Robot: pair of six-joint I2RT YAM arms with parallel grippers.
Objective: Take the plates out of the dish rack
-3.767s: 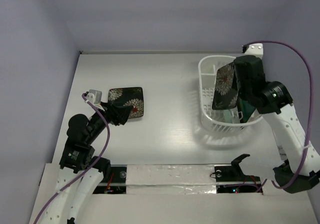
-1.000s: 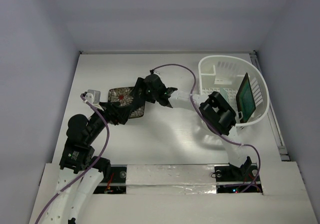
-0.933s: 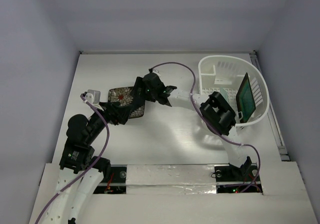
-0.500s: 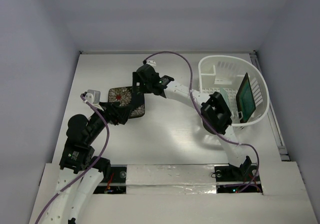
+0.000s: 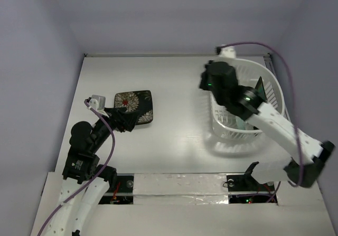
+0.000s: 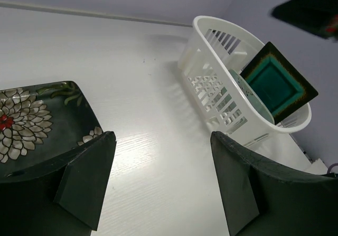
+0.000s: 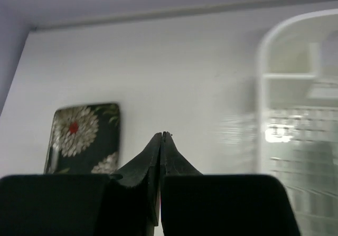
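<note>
Right gripper (image 7: 161, 137) is pinched together and holds nothing, up by the left side of the white rack (image 5: 226, 126).
Left gripper (image 6: 161, 151) is wide apart at the near edge of the flower plate (image 5: 133, 105). The teal plate (image 6: 277, 83) leans in the rack, half hiding the green plate (image 6: 244, 91).

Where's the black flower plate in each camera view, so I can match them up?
Top external: the flower plate lies flat on the table left of centre, with the rack far to its right.
Left wrist: the flower plate is at lower left, the rack at upper right.
Right wrist: the flower plate is at lower left, the blurred rack at the right edge.
Shared landmark: the white rack.
</note>
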